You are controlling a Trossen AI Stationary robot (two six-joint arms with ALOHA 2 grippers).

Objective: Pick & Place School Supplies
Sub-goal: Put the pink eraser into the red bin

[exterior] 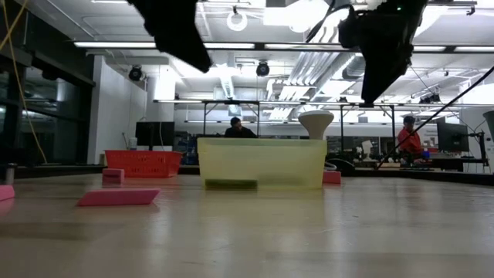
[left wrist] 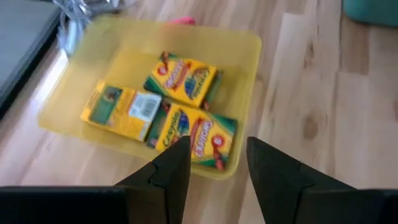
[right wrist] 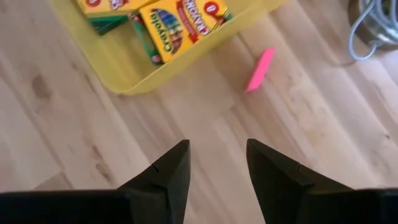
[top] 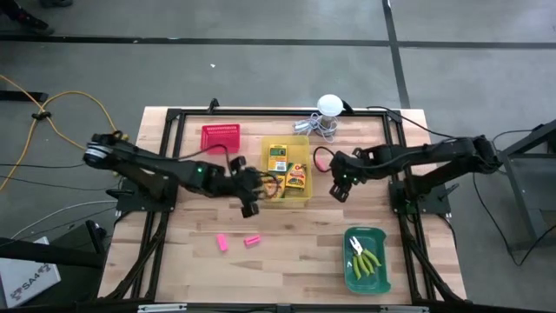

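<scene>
Crayon boxes (top: 287,168) lie flat in the yellow bin (top: 305,198); three show in the left wrist view (left wrist: 181,81). Two pink erasers (top: 223,243) (top: 252,239) lie on the table near the bin's near-left side. Another eraser (right wrist: 260,68) lies beside the bin. Two tools with yellow-green handles (top: 366,256) lie in the green bin (top: 350,276). My left gripper (top: 252,198) (left wrist: 217,165) hovers open at the yellow bin's near-left corner. My right gripper (top: 339,187) (right wrist: 214,165) hovers open over bare table, right of the yellow bin.
A red bin (top: 220,137) stands left of the yellow bin toward the far edge. A white lamp-like head with a coiled cord and a metal cup (top: 314,124) sits at the far edge. Bare wood stretches along the near edge between the erasers and the green bin. People stand in the room behind (exterior: 407,139).
</scene>
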